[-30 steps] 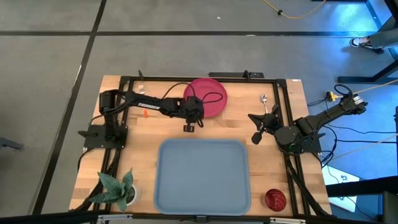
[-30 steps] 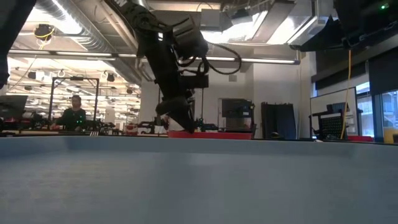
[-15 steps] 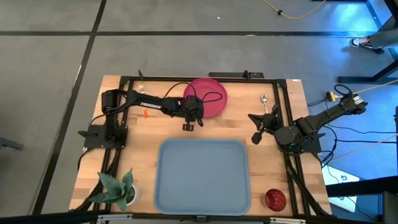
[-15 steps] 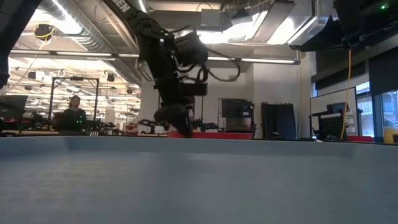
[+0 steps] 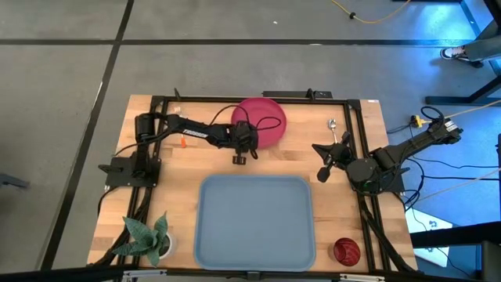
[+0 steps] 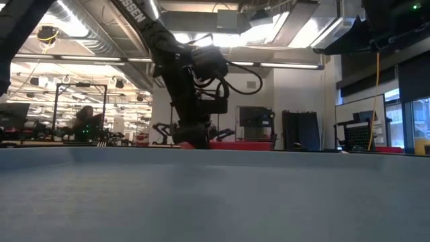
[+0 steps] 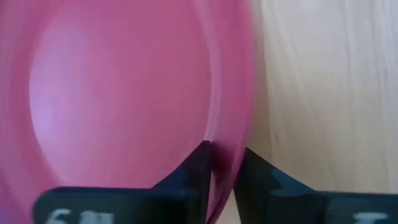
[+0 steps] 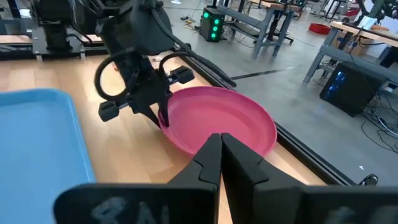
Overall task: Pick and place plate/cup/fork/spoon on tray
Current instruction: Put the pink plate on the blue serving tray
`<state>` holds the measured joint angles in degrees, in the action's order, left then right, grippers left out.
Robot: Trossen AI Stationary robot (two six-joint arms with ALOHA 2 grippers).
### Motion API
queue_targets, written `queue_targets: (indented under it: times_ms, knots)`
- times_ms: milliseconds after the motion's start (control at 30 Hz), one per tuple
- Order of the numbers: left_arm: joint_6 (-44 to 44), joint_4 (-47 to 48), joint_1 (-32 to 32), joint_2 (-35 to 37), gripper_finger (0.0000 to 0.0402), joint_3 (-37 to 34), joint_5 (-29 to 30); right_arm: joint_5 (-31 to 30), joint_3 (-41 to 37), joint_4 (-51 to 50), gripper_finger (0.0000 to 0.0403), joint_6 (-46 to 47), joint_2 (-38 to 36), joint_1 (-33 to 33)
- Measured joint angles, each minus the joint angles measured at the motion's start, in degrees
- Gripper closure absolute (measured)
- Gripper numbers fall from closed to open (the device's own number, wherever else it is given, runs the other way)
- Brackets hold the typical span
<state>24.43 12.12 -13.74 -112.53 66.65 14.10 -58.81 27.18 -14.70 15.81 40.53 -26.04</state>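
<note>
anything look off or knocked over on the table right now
Nothing stands out. The plate lies flat on the wood with the left end effector pinching its rim, the tray sits square, and the cup stands upright beside it.

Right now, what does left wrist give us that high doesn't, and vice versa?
Left wrist only: the left gripper fingers straddling the plate rim, one inside and one outside. High only: the tray bare, the cup near its corner on the wood, the spoon, a potted plant, and the right gripper parked away from the plate. Both: the plate on the table with the left gripper at its edge.
</note>
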Motion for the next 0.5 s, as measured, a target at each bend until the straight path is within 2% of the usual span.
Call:
queue_targets:
  times_ms: [100,267,500]
  knots:
    - [-0.46,-0.02,1.07,0.04,0.0391,0.04,2.31,0.00,0.00,0.02,0.0387,-0.78,-0.06,0.00]
    - [-1.73,0.55,3.85,0.49,0.0397,0.04,4.30,-0.01,0.00,0.14,0.0387,-1.33,-0.06,0.00]
    - [-7.33,4.57,12.15,7.00,0.0398,-0.04,3.70,0.00,0.00,0.13,0.0387,-1.27,-0.08,0.00]
